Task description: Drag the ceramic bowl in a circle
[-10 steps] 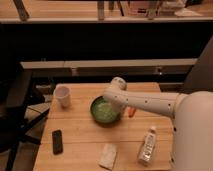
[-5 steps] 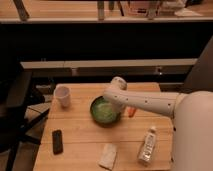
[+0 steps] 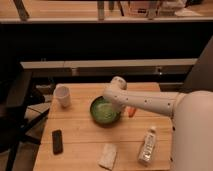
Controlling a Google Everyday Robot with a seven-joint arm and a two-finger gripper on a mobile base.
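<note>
The ceramic bowl (image 3: 103, 113), round, shallow and green with a paler inside, sits near the middle of the wooden table (image 3: 80, 131). My white arm reaches in from the right. Its gripper (image 3: 113, 101) hangs over the bowl's far right rim and is shut. The wrist hides the fingertips, so I cannot tell whether they touch or hold the rim.
A small white cup (image 3: 62, 96) stands left of the bowl. A black phone (image 3: 57, 141) lies front left, a white packet (image 3: 108, 156) near the front edge, a clear bottle (image 3: 147, 145) front right. An orange object (image 3: 131, 112) peeks out under my arm. A dark chair (image 3: 19, 102) stands left of the table.
</note>
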